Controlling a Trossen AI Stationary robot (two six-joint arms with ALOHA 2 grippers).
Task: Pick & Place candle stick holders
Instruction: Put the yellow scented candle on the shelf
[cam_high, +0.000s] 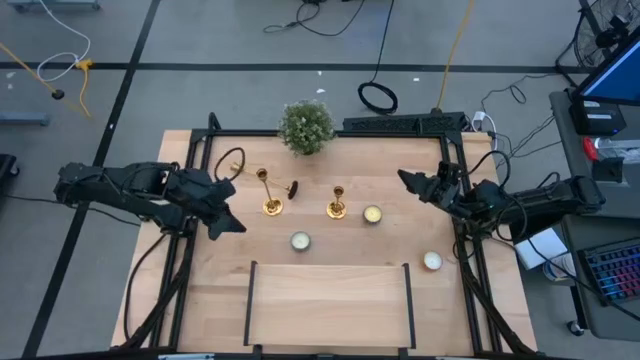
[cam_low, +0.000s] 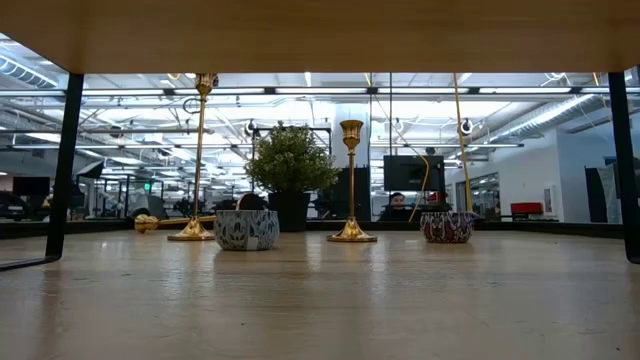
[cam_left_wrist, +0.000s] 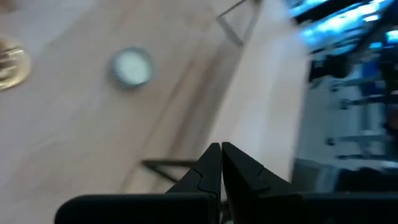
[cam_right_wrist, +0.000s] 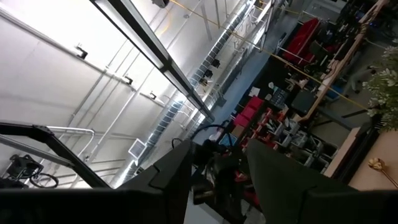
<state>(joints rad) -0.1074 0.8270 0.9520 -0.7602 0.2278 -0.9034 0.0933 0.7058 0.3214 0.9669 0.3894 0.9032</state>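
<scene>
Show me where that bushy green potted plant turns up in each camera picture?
High view: the potted plant stands mid-way along the table's far edge.
Low view: it is just left of centre, at the back of the table.
Left wrist view: not in it.
Right wrist view: green leaves at the right edge, probably the plant.
Shared landmark: the upright gold candlestick just right of it, also seen in the low view.

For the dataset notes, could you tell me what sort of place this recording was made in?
Most likely a robotics lab in an open-plan office or workshop: a wooden table in a black frame, cables trailing over grey floor, and ceiling strip lights with monitors behind.
</scene>
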